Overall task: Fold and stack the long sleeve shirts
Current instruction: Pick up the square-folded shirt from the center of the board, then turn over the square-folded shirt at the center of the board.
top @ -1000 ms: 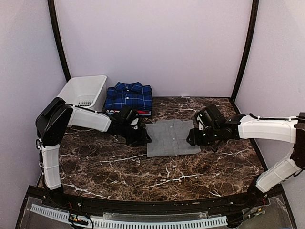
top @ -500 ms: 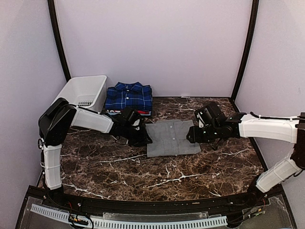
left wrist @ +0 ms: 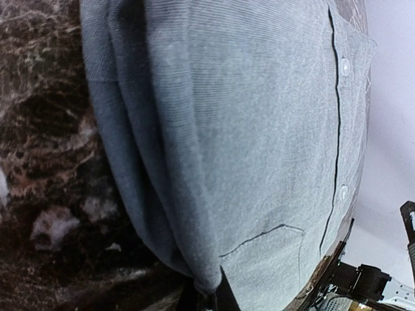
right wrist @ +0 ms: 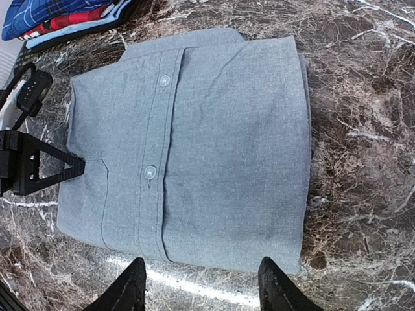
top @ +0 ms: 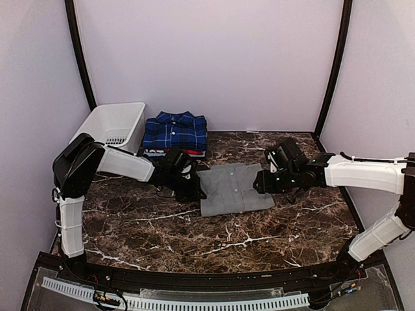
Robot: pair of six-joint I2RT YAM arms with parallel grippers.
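**Fig. Folded grey shirt held at one edge, second claw standing by**

The grey shirt (top: 233,188) lies folded into a rectangle, button placket (right wrist: 159,129) upward, near the middle of the dark marble desk (top: 194,240). My left claw (top: 198,190) is clamped on the shirt's left edge; its wrist view shows the layered folds gathered into its tips. My right claw (right wrist: 204,288) hangs at the opposite edge with its fingers apart and nothing between them. At the back, beside the white basket (top: 113,123), the blue plaid shirt (top: 175,131) tops the stack. A red-edged shirt (right wrist: 65,21) shows beneath it. That stack is apart from the grey shirt.

Handling, as I judge it: the cloth is light, soft and limp, and holds no shape of its own. Lifted by one edge alone, it would sag and the folds would spill open. I would take it at both side edges, pinching through every layer at once, low against the desk, and keep the two holds level. The polished marble should let the bundle slide easily. Nothing here is fragile.
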